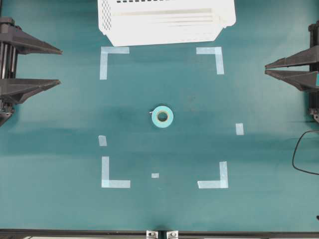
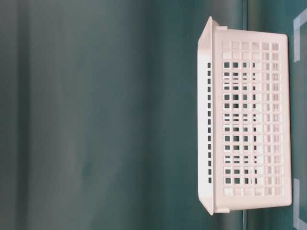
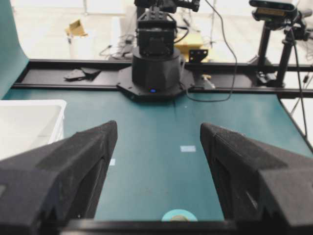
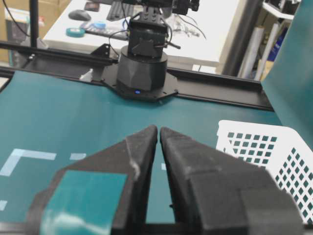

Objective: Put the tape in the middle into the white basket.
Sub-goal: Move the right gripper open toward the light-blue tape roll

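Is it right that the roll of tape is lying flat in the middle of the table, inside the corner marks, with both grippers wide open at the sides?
Not quite. The tape does lie flat in the middle, but only the left gripper is wide open. The right gripper has its jaws nearly together, holding nothing, as the right wrist view shows.

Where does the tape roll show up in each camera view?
Overhead: tape roll at the centre, inside the corner marks.
Table-level: not in view.
Left wrist: a sliver at the bottom edge, between the fingers.
Right wrist: not in view.
Shared landmark: white basket.
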You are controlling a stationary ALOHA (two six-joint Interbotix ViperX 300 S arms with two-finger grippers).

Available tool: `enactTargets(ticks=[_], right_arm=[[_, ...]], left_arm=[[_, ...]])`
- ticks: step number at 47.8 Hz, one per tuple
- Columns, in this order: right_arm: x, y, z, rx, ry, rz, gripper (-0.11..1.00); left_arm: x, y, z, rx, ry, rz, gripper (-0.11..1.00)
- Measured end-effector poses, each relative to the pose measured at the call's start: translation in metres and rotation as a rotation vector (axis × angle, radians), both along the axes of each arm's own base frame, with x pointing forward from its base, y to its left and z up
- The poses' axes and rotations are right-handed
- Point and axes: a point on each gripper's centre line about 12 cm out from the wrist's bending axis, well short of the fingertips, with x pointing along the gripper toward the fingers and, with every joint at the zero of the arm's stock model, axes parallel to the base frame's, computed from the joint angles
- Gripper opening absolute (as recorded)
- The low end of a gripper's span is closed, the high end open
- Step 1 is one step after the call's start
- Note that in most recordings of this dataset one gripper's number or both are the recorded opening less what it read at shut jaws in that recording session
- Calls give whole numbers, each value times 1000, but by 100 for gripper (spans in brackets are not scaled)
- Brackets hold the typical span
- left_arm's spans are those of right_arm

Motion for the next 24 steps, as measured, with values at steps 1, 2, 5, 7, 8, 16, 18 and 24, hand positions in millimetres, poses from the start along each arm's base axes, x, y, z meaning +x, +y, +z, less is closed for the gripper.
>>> enactTargets(ticks=[1, 2, 5, 7, 8, 16, 18, 24], right_arm=[[0, 0, -1, 2, 2, 0, 24], [0, 0, -2, 6, 5, 0, 21], [-1, 0, -7, 8, 11, -1, 9], [-2, -1, -10, 9, 11, -2, 3], [-2, -1, -11, 9, 9, -4, 1], [-4, -2, -13, 11, -17, -8, 0], [-4, -2, -13, 11, -20, -8, 0], [-4, -2, -14, 11, -22, -8, 1]], left_arm=[[0, 0, 0, 0, 0, 0, 24], [-1, 0, -2, -3, 3, 0, 21], [-4, 0, -4, -13, 0, 1, 9], [-6, 0, -4, -19, -6, 0, 2], [-7, 0, -3, -21, -11, 0, -1], [-15, 0, -2, -23, -38, -2, -11], [-16, 0, -2, -23, -43, -2, -11], [-18, 0, -7, -24, -31, -2, -11]])
